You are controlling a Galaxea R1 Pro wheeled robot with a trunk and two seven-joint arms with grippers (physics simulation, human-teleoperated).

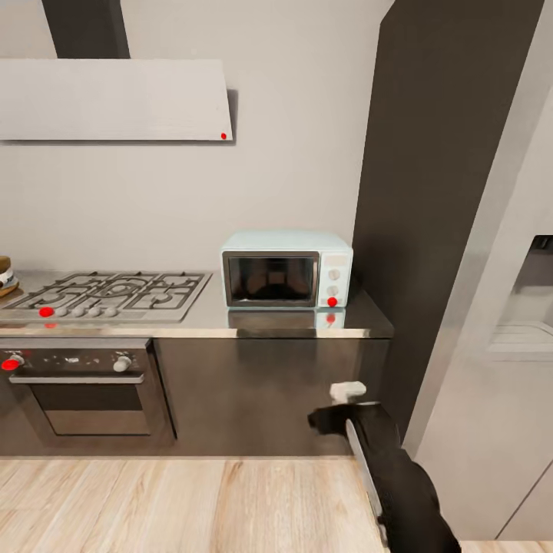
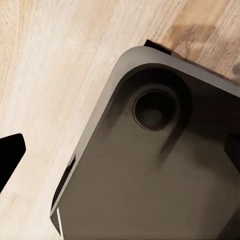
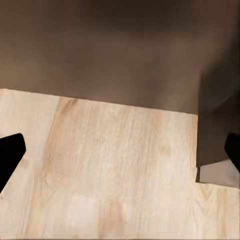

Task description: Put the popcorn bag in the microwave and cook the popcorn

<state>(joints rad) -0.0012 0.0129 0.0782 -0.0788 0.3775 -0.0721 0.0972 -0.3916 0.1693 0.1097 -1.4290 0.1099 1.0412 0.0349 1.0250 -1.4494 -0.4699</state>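
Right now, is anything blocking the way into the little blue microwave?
Yes. The small pale mint-blue microwave on the thin grey brushed-metal countertop has its dark glass door shut, so nothing can go in yet. Nothing stands on the countertop in front of the door.

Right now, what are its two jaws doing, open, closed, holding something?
Left gripper: open, two dark fingertips show wide apart.
Right gripper: open, holding nothing, over the wood floor.

Microwave (image 1: 286, 269) at frame centre, door closed. Bare countertop (image 1: 292, 321) strip before it. Dark tall cabinet (image 1: 438, 200) close on right; gas hob (image 1: 111, 294) occupies left.
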